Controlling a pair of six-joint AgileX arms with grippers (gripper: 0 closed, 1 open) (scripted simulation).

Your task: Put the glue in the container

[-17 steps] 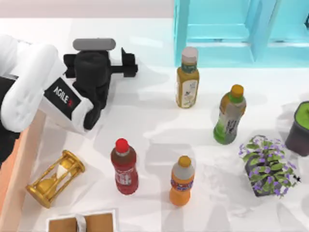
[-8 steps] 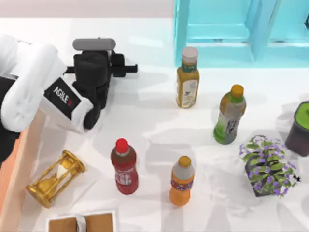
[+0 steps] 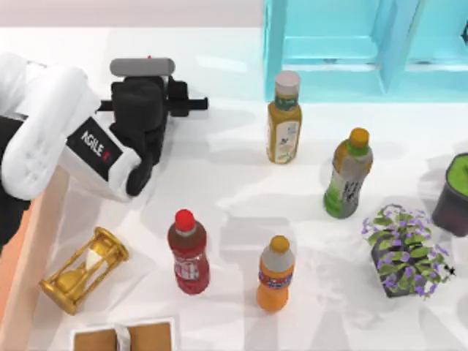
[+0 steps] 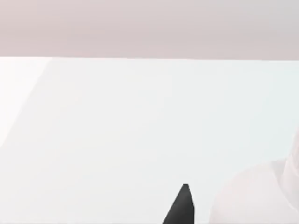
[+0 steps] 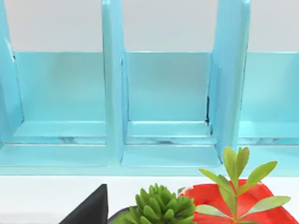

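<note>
My left gripper (image 3: pixel 148 82) hangs over the back left of the table, pointing down, its black body hiding what lies beneath. A tiny red tip of the glue (image 3: pixel 150 56) peeks out past the grey bar on the wrist, and the gripper appears shut on the glue. In the left wrist view, one dark fingertip (image 4: pixel 181 205) shows beside a rounded white shape (image 4: pixel 257 196). The container's peach-orange wall (image 3: pixel 18 278) runs along the left edge of the table. My right gripper (image 5: pixel 91 210) is parked facing the turquoise cabinet.
A red-capped drink bottle (image 3: pixel 189 252), an orange bottle (image 3: pixel 276 273), a yellow bottle (image 3: pixel 284 118) and a green bottle (image 3: pixel 348 174) stand mid-table. A gold hourglass (image 3: pixel 82 270) and a brown box (image 3: pixel 123 338) lie front left. Turquoise cabinet (image 3: pixel 365 44) stands at the back, with potted plants (image 3: pixel 406 251) at the right.
The black side parts of my left gripper drew inward, then held still. A red tip has appeared beyond the grey bar. The bottles have not moved.
</note>
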